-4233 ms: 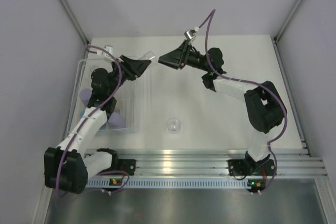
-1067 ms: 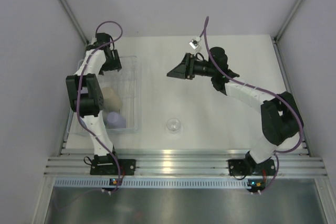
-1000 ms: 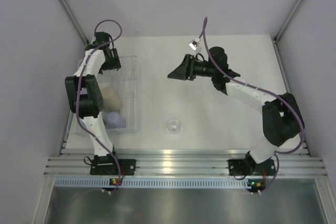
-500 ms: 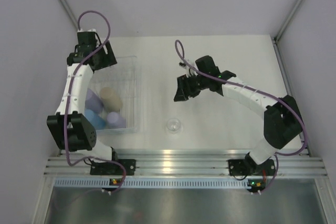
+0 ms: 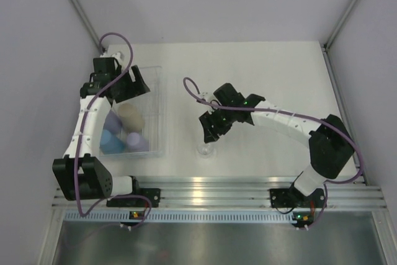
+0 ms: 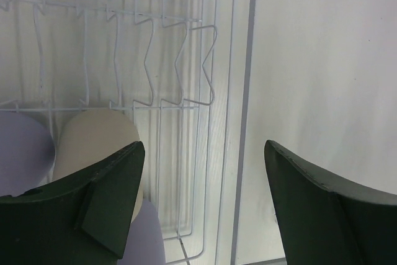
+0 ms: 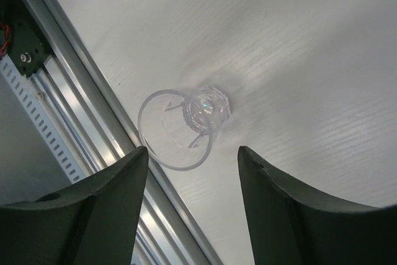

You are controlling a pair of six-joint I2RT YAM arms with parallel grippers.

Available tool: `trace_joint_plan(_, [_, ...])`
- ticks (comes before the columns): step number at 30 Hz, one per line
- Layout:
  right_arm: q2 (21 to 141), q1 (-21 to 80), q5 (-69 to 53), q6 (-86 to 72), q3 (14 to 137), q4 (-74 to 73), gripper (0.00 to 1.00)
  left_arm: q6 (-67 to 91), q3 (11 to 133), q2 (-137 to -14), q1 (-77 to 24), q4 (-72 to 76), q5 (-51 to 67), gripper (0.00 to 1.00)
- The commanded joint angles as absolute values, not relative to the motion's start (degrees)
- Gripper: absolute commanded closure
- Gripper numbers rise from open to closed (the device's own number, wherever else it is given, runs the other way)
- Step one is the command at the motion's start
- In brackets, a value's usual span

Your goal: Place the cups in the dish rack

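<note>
I saw a white worktop [image 5: 273, 79] boxed in by grey walls [image 5: 37, 41] on three sides, with a metal rail [image 5: 211, 187] along its near edge. The dish rack [image 5: 159, 100] sat at the left edge, holding a beige tumbler [image 5: 131, 115], a blue tumbler [image 5: 111, 142] and a lavender tumbler [image 5: 138, 143]. One clear cup [image 5: 205, 148] stood upright near the rail, a stretch of worktop between it and the rack. The left arm [image 5: 87, 116] reached over the rack's far end, the left jaws released and empty. The right arm [image 5: 279, 119] stretched across, the right jaws spread just above the clear cup, gripping nothing
</note>
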State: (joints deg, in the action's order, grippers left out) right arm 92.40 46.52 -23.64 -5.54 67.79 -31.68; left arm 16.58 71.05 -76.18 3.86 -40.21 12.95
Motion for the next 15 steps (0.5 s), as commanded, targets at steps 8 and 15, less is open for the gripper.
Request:
trace_joint_plan(8, [96.2,49.1,-21.9,-4.0,65.7,-31.8,0.41,17.8,71.1,-71.5,3.8,-37.1,15.5,0.16])
trace_joint_plan(15, [100.3,49.1,-21.0,-4.5,68.5,-30.5,0.77,18.6,70.2,-70.1,3.8,-37.1,15.5,0.16])
